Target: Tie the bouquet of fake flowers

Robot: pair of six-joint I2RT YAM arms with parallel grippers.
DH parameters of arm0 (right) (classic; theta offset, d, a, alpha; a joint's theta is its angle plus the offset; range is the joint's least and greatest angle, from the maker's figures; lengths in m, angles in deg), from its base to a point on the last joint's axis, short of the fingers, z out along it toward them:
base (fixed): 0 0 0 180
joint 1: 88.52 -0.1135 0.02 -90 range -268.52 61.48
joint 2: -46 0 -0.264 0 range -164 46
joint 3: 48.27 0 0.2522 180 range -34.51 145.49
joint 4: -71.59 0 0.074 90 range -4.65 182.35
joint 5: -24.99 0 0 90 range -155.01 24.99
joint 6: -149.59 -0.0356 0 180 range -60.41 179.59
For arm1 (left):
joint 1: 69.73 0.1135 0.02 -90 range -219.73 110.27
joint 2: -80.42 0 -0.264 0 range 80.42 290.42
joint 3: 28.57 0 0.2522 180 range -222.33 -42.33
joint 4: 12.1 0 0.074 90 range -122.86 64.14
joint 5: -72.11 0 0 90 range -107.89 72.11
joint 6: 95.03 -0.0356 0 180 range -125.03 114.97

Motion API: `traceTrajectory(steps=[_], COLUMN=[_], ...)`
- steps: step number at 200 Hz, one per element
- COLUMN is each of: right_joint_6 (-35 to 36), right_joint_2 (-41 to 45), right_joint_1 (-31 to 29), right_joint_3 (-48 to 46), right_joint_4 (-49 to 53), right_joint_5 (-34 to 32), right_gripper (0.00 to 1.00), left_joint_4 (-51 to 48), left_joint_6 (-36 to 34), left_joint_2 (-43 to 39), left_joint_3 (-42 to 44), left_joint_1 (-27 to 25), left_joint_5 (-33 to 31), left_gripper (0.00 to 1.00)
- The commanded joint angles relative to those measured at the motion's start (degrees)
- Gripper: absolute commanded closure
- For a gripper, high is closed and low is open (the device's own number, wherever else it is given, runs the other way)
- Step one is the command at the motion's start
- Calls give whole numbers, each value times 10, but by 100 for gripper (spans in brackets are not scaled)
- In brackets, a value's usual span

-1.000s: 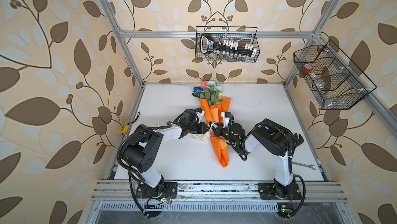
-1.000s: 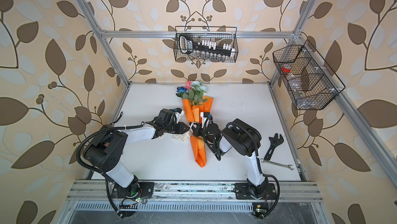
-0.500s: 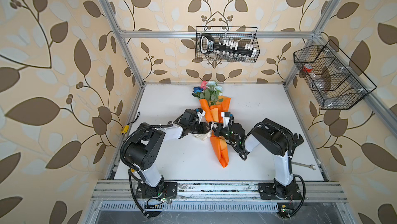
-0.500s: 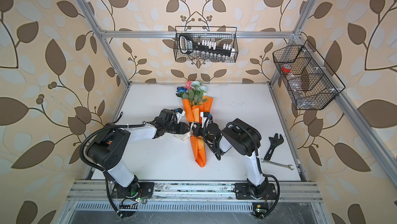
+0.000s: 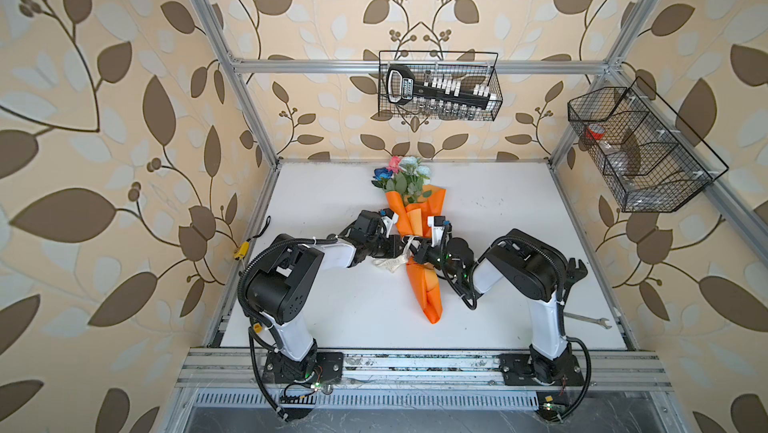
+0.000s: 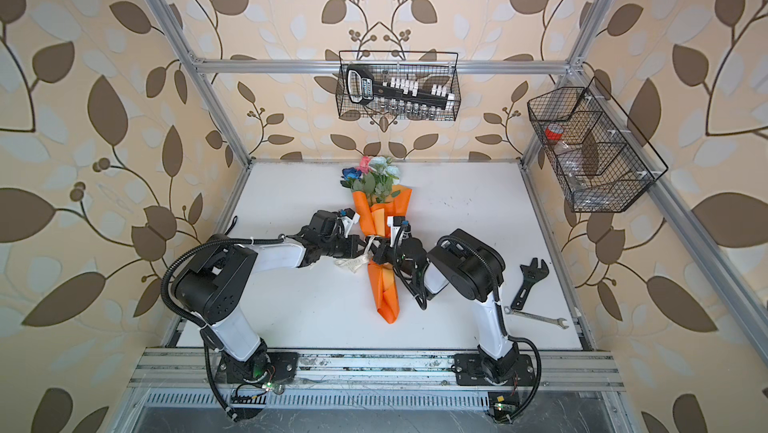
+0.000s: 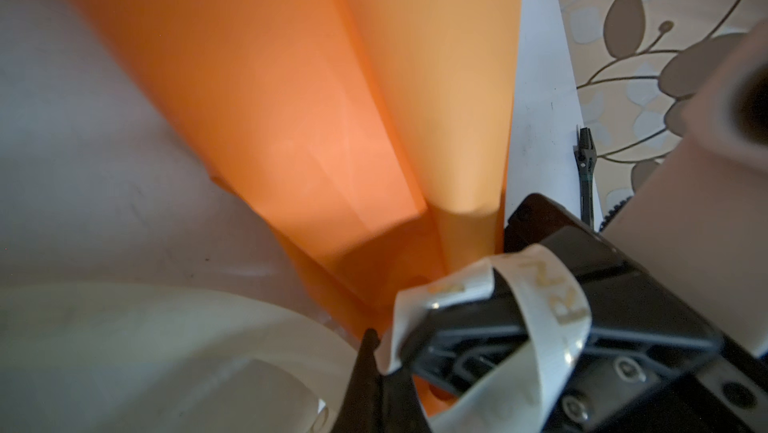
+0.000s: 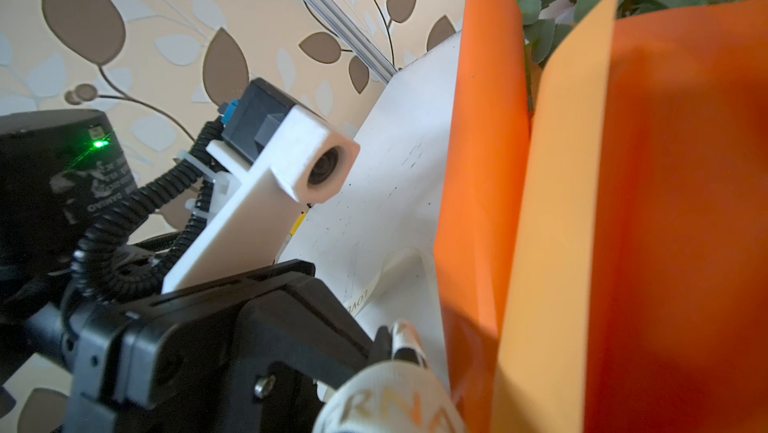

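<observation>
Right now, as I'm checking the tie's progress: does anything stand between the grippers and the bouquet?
Only the cream ribbon, pinched by left gripper and right gripper against the orange-wrapped bouquet; nothing else visible.

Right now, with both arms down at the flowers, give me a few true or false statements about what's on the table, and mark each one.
1. The bouquet lies on the table with its blooms toward the back wall. True.
2. The wrapping paper is blue. False: it is orange.
3. The left gripper and right gripper meet at the bouquet's middle. True.
4. The cream ribbon lies far from the bouquet, by the front rail. False: it sits at the bouquet's middle, right by both grippers.
5. A black wrench lies on the table's right side. True.
</observation>
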State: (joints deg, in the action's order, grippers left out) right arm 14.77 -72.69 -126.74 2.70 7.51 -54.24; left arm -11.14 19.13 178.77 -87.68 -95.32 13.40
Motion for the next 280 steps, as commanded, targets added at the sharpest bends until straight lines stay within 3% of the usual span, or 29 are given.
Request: traceTrajectory(steps=[1, 56, 137, 181, 228, 280], right_joint_6=[-3, 0, 1, 31, 58, 119], right_joint_2=[10, 63, 153, 284, 409, 421], right_joint_1=[0, 1, 1, 1, 17, 98], right_joint_3=[-15, -55, -105, -125, -106, -45], right_joint_4=[5, 48, 130, 281, 472, 559], right_joint_5=[0, -16, -17, -31, -86, 37], right_gripper=[95, 82, 81, 82, 84, 84], left_joint_4=[8, -10, -22, -34, -47, -4], left_joint_6=[-2, -8, -26, -64, -130, -162], left_joint_2=[-44, -80, -105, -111, -113, -120], left_joint_3=[-5, 10, 3, -18, -51, -54], left_joint_1=[-6, -7, -15, -50, -120, -142], left_joint_5=[-29, -89, -144, -187, -283, -261], left_gripper=[100, 100, 100, 100, 100, 100])
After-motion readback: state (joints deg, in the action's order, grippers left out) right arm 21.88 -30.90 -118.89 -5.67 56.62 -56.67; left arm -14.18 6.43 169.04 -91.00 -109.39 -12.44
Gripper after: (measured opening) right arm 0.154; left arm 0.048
